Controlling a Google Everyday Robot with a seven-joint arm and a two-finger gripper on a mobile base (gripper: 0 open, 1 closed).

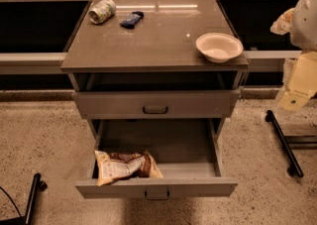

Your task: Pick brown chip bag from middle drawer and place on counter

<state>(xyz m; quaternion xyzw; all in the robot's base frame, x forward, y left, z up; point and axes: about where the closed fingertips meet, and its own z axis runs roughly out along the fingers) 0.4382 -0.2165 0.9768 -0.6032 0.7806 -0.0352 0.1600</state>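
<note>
Claw (294, 97) is hanging at far rt, beyond tabletop (153, 40) edge; apart or together: cannot tell. Can (102, 10) & blue wrapper (132, 19) are lying rear-left on tabletop. Brown chip bag (126, 165) is lying front-left in open middle drawer (157, 187). White bowl (219, 46) is sitting front-rt.

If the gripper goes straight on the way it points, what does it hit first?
The gripper, at the right edge, seems to point down: probably the speckled floor near the black bar. Depth is unclear.
</note>
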